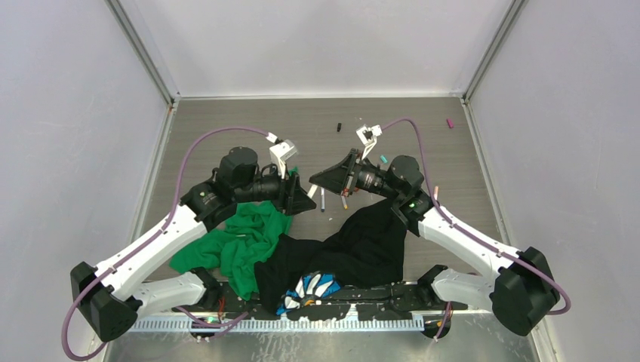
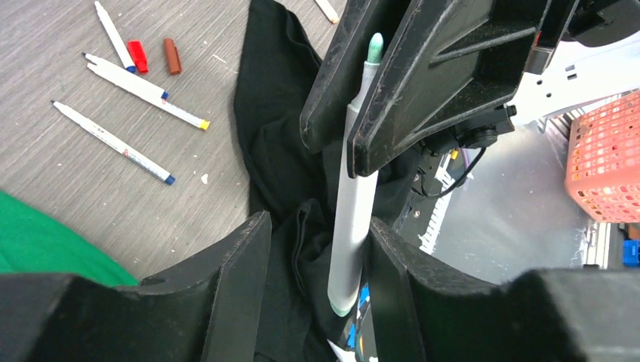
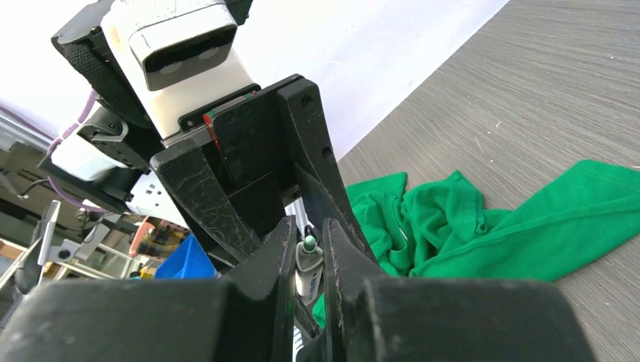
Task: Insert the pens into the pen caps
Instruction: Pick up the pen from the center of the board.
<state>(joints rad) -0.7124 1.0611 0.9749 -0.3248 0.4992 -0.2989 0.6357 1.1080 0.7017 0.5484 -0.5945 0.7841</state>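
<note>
**Overhead view.** Shows the left end effector [image 1: 306, 197] and the right end effector [image 1: 321, 179] nose to nose over the middle of the grey wood-grain counter [image 1: 226, 121]. Places them just beyond a crumpled green cloth [image 1: 241, 241] and a rumpled black cloth [image 1: 362, 249]. Picks out a loose thin white pen [image 1: 323, 200] lying just under the meeting point. Finds three tiny caps scattered on the far half: a black cap [image 1: 339, 127], a teal cap [image 1: 383, 159] and a magenta cap [image 1: 450, 123]. Too small here to judge either grip.

**Left wrist view.** Catches the left end effector [image 2: 317, 256] spread, with a slim white-barrelled teal-tipped pen [image 2: 353, 204] upright in the gap. Has the pen touching one finger [image 2: 400, 286] and clear of the other. Puts the right end effector [image 2: 343, 147] pressed onto the upper barrel, tip bare above it. Counts more white pens flat on the counter, among them a blue-tipped pen [image 2: 113, 143]. Notes a short red cap [image 2: 137, 56] and a short brown cap [image 2: 173, 56] nearby, joined to nothing. Takes in an orange mesh basket [image 2: 607, 166] off the counter.

**Right wrist view.** Confirms the right end effector [image 3: 308, 237] pinching the teal-tipped pen [image 3: 308, 260], left end effector [image 3: 249, 173] directly opposite.

**Progress.** Reads as a pass of one pen between arms. Shows no capped pen anywhere, so likely early, with every visible pen left to cap.
</note>
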